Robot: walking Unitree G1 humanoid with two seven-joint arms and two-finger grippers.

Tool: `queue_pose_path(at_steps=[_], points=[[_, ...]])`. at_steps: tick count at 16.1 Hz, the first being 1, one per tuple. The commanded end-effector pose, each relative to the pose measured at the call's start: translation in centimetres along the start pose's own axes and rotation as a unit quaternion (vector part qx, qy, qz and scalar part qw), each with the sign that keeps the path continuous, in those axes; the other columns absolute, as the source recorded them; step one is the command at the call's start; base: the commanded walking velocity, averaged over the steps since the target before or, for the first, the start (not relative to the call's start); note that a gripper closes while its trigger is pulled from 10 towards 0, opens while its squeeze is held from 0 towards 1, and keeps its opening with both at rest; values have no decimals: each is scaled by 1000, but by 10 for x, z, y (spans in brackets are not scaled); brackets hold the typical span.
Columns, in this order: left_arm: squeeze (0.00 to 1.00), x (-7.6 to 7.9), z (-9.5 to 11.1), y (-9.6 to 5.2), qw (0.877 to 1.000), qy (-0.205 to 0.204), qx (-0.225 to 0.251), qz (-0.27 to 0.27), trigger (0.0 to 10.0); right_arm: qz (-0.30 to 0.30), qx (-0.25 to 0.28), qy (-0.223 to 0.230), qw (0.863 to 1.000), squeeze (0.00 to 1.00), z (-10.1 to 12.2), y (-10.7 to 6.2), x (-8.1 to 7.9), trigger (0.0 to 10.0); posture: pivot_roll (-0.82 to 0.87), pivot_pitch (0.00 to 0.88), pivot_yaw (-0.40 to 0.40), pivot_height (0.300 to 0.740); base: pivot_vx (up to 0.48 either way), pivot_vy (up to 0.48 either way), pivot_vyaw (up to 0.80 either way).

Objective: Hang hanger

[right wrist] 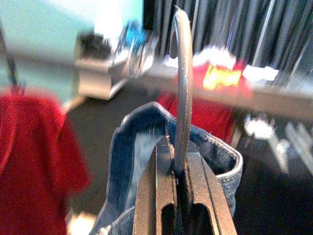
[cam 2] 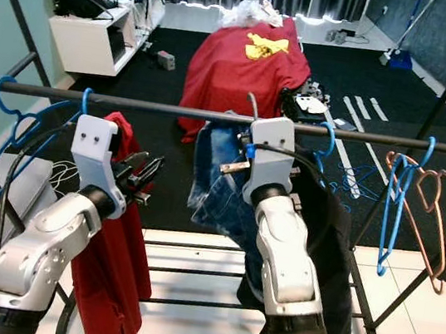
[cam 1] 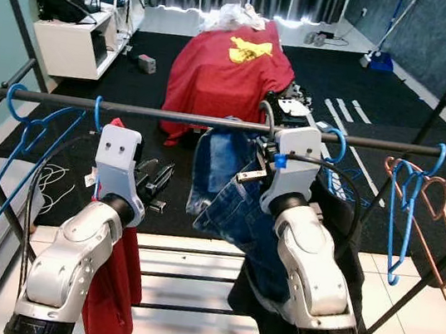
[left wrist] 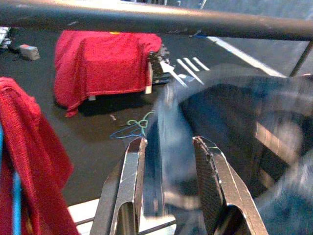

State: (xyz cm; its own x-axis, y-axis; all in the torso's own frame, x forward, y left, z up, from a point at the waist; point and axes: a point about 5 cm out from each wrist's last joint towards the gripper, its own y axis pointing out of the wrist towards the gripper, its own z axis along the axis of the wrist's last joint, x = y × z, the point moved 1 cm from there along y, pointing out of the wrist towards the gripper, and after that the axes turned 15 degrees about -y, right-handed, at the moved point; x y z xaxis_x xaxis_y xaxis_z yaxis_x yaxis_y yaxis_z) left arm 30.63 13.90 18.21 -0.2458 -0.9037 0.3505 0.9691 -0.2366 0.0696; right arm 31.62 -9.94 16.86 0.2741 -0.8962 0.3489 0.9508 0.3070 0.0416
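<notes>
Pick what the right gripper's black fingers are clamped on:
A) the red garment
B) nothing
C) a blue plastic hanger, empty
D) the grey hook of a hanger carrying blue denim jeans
D: the right gripper is shut on the grey hanger hook, with the blue denim jeans bunched just below it.

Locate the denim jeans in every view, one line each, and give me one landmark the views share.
Left eye view: denim jeans hang at centre, just under the rail.
Right eye view: jeans at centre, below the rail.
Left wrist view: blurred blue mass beyond the fingers.
Right wrist view: waistband around the hanger hook.
Shared landmark: red-draped furniture.
</notes>
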Motion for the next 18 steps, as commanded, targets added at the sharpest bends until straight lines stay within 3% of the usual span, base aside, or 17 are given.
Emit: queue_pose_path(at_steps=[1, 6, 10, 13, 14, 15, 16, 18], points=[[0, -1, -5, -2, 1000, 3, -11, 7, 10000, 16, -8, 13, 1000, 0, -2, -1, -4, 0, -7, 1, 6, 740, 0, 0, 0], [0, -6, -11, 1, 1000, 1, -21, 23, 10000, 3, -47, 21, 999, 0, -30, -2, 2, 0, -6, 4, 3, 740, 0, 0, 0], [0, -4, -9, 2, 1000, -3, -18, 23, 10000, -3, -57, 31, 998, 0, -34, -3, 4, 0, -3, 0, 2, 740, 0, 0, 0], [0, -5, -14, 2, 999, -1, -23, 31, 10000, -30, -77, 70, 994, 0, -41, -3, 7, 0, 0, 0, 12, 740, 0, 0, 0], [0, -5, -14, 2, 999, -3, -24, 32, 10000, -36, -77, 78, 993, 0, -41, -2, 9, 4549, 3, 5, 16, 740, 0, 0, 0], [0, -5, -14, 2, 999, -3, -24, 32, 10000, -36, -77, 78, 993, 0, -41, -2, 9, 4549, 3, 5, 16, 740, 0, 0, 0], [0, -5, -14, 1, 999, -5, -24, 31, 10000, -44, -76, 78, 993, 0, -40, -2, 11, 10000, 4, 6, 17, 740, 0, 0, 0], [0, -5, -13, 0, 999, -4, -25, 30, 10000, -52, -76, 84, 992, 0, -39, -2, 12, 10000, 15, 8, 15, 740, 0, 0, 0]])
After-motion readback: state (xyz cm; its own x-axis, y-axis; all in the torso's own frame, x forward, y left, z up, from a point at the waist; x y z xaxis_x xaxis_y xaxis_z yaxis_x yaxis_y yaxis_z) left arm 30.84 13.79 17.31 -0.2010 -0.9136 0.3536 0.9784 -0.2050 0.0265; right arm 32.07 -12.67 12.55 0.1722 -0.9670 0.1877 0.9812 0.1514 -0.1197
